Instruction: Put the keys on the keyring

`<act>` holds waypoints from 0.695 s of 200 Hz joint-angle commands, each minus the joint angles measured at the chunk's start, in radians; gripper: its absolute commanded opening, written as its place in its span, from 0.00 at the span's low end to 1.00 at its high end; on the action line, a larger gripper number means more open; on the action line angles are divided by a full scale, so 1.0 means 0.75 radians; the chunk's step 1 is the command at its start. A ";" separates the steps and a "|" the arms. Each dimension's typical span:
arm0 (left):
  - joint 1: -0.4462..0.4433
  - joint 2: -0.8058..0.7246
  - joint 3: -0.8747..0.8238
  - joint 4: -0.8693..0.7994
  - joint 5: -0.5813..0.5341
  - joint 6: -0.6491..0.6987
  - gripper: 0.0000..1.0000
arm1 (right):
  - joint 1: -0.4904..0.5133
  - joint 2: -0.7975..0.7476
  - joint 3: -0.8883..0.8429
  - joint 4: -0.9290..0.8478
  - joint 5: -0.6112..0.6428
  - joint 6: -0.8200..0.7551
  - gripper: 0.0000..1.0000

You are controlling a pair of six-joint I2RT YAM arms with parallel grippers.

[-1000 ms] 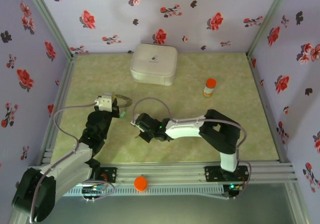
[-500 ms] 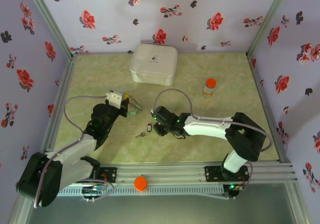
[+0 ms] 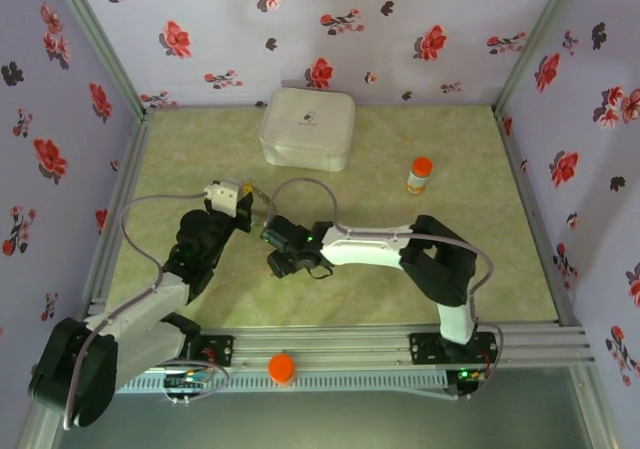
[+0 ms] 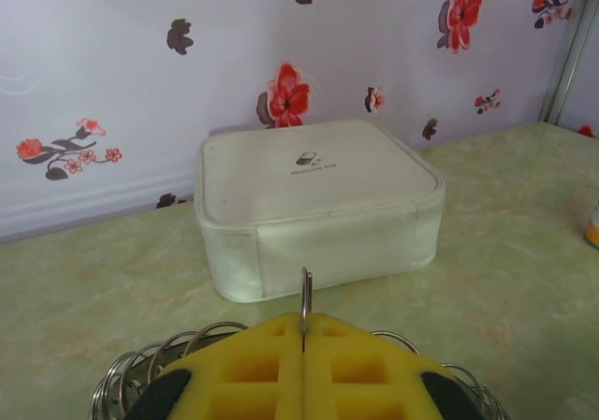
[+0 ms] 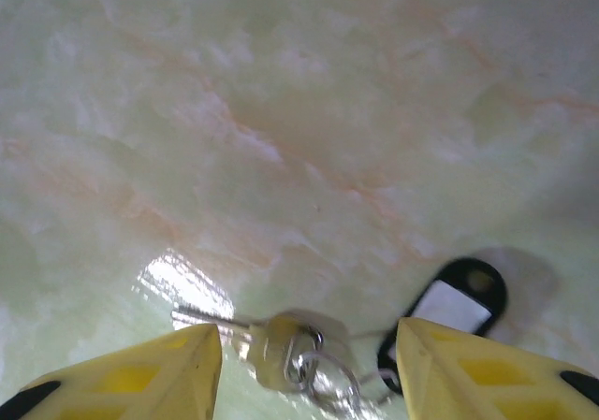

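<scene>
Now: right gripper [image 5: 307, 350] open, fingers straddling keys [image 5: 276, 340] lying flat on table [image 5: 299, 111], bottom centre of wrist frame. Left gripper [image 4: 302, 336] clamped on keyring [image 4: 304, 294], edge-on, bottom centre. Risks: closing skids keys on slick table, or nips loop only; thin keyring may twist between pads. Case [image 4: 314, 195] mid-frame, shut, contents hidden. Bottle [image 3: 420, 175] right of centre, capped, contents unclear.

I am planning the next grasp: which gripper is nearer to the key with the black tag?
Right. The right gripper straddles the key, fingers open either side. The left gripper, shut on the keyring, sits apart, farther back and left.
</scene>
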 commanded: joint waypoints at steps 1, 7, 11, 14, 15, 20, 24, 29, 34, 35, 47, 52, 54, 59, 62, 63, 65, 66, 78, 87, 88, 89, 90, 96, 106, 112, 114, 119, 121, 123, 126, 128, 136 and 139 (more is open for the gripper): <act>0.003 -0.021 -0.019 0.049 -0.026 -0.007 0.00 | 0.003 0.077 0.089 -0.118 0.077 -0.061 0.53; 0.003 -0.021 -0.018 0.051 -0.026 -0.005 0.00 | 0.003 0.094 0.103 -0.134 0.093 -0.060 0.53; 0.002 -0.023 -0.019 0.051 -0.026 -0.002 0.00 | 0.004 0.101 0.109 -0.145 0.102 -0.060 0.52; 0.003 -0.024 -0.019 0.051 -0.025 -0.001 0.00 | 0.003 0.107 0.111 -0.156 0.112 -0.060 0.51; 0.003 -0.025 -0.019 0.051 -0.026 0.000 0.00 | 0.003 0.110 0.112 -0.159 0.114 -0.061 0.50; 0.003 -0.026 -0.019 0.051 -0.024 0.001 0.00 | 0.003 0.114 0.115 -0.176 0.126 -0.062 0.49; 0.003 -0.028 -0.017 0.050 -0.023 0.004 0.00 | 0.004 0.115 0.117 -0.191 0.136 -0.065 0.48; 0.002 -0.030 -0.017 0.049 -0.021 0.004 0.00 | 0.004 0.115 0.113 -0.206 0.149 -0.066 0.47; 0.003 -0.029 -0.015 0.050 -0.019 0.007 0.00 | 0.003 0.111 0.103 -0.217 0.160 -0.068 0.46; 0.003 -0.030 -0.015 0.051 -0.016 0.007 0.00 | 0.003 0.110 0.101 -0.218 0.163 -0.068 0.46; 0.003 -0.025 -0.011 0.051 -0.002 0.007 0.00 | 0.004 0.082 0.063 -0.237 0.195 -0.072 0.43; 0.003 -0.021 -0.009 0.051 0.003 0.004 0.00 | 0.001 0.070 0.037 -0.242 0.209 -0.072 0.43; 0.003 -0.022 -0.008 0.052 0.006 0.002 0.00 | 0.001 0.064 0.029 -0.244 0.214 -0.070 0.42; 0.001 -0.019 -0.008 0.055 0.013 -0.002 0.00 | 0.002 0.044 0.003 -0.247 0.227 -0.068 0.42; 0.003 -0.017 -0.008 0.058 0.016 -0.006 0.00 | 0.001 0.033 -0.011 -0.249 0.233 -0.067 0.41; 0.003 -0.016 -0.008 0.059 0.019 -0.006 0.00 | 0.001 0.029 -0.017 -0.249 0.235 -0.066 0.41; 0.003 -0.014 -0.006 0.061 0.020 -0.010 0.00 | 0.001 0.020 -0.029 -0.251 0.238 -0.066 0.41; 0.003 -0.013 -0.005 0.062 0.022 -0.010 0.00 | 0.001 0.017 -0.034 -0.253 0.241 -0.065 0.41; 0.002 0.000 -0.003 0.075 0.043 -0.021 0.00 | -0.006 -0.034 -0.099 -0.267 0.263 -0.058 0.40; 0.003 0.010 0.002 0.082 0.060 -0.021 0.00 | -0.012 -0.073 -0.147 -0.283 0.282 -0.054 0.39; 0.003 0.011 0.002 0.083 0.062 -0.021 0.00 | -0.014 -0.075 -0.153 -0.285 0.285 -0.053 0.39; 0.003 0.012 0.004 0.083 0.064 -0.021 0.00 | -0.015 -0.081 -0.156 -0.287 0.289 -0.050 0.39; 0.003 0.012 0.004 0.085 0.065 -0.020 0.00 | -0.015 -0.085 -0.162 -0.289 0.296 -0.047 0.39; 0.002 0.020 0.008 0.089 0.076 -0.021 0.00 | -0.024 -0.108 -0.194 -0.306 0.319 -0.035 0.38; 0.001 0.034 0.016 0.094 0.102 -0.020 0.00 | -0.044 -0.145 -0.246 -0.324 0.368 -0.035 0.38; 0.001 0.042 0.023 0.096 0.118 -0.021 0.00 | -0.063 -0.170 -0.276 -0.333 0.373 -0.032 0.38; 0.001 0.045 0.026 0.096 0.123 -0.020 0.00 | -0.069 -0.177 -0.284 -0.335 0.373 -0.031 0.38; -0.001 0.054 0.030 0.098 0.136 -0.020 0.00 | -0.086 -0.195 -0.313 -0.337 0.376 -0.026 0.38; -0.003 0.059 0.032 0.100 0.140 -0.021 0.00 | -0.094 -0.204 -0.321 -0.337 0.374 -0.024 0.38; -0.003 0.063 0.034 0.100 0.147 -0.021 0.00 | -0.100 -0.211 -0.329 -0.336 0.371 -0.023 0.38; -0.005 0.067 0.037 0.101 0.152 -0.021 0.00 | -0.111 -0.225 -0.346 -0.334 0.371 -0.019 0.38; -0.006 0.071 0.040 0.102 0.157 -0.020 0.00 | -0.116 -0.232 -0.352 -0.333 0.368 -0.016 0.38; -0.014 0.083 0.050 0.103 0.174 -0.021 0.00 | -0.140 -0.264 -0.384 -0.323 0.364 -0.010 0.38; -0.016 0.088 0.051 0.104 0.176 -0.021 0.00 | -0.147 -0.277 -0.390 -0.320 0.363 -0.006 0.38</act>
